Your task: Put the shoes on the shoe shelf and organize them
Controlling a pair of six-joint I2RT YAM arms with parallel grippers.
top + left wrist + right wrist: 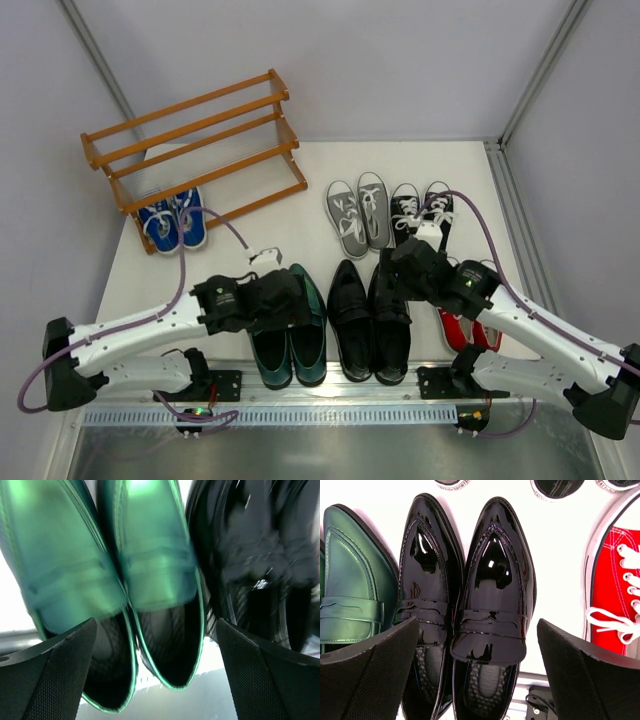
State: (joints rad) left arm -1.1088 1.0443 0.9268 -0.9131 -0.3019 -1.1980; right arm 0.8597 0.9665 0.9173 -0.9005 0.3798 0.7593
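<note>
The orange-brown shoe shelf point(200, 140) stands at the far left. The blue sneakers point(172, 222) sit at its lowest tier. The grey sneakers point(360, 212) and black-and-white sneakers point(422, 212) lie on the table at the back. The dark green loafers point(290, 345), black loafers point(372, 325) and red sneakers point(468, 325) lie in the front row. My left gripper point(290, 300) is open above the green loafers point(155, 580) and holds nothing. My right gripper point(398, 268) is open above the black loafers point(492, 580), its jaws spanning the pair, and is empty.
The enclosure walls and metal frame posts close in the table at the back and sides. A black loafer point(260, 565) lies just right of the green pair. A red sneaker point(615, 590) lies right of the black pair. Purple cables loop over both arms.
</note>
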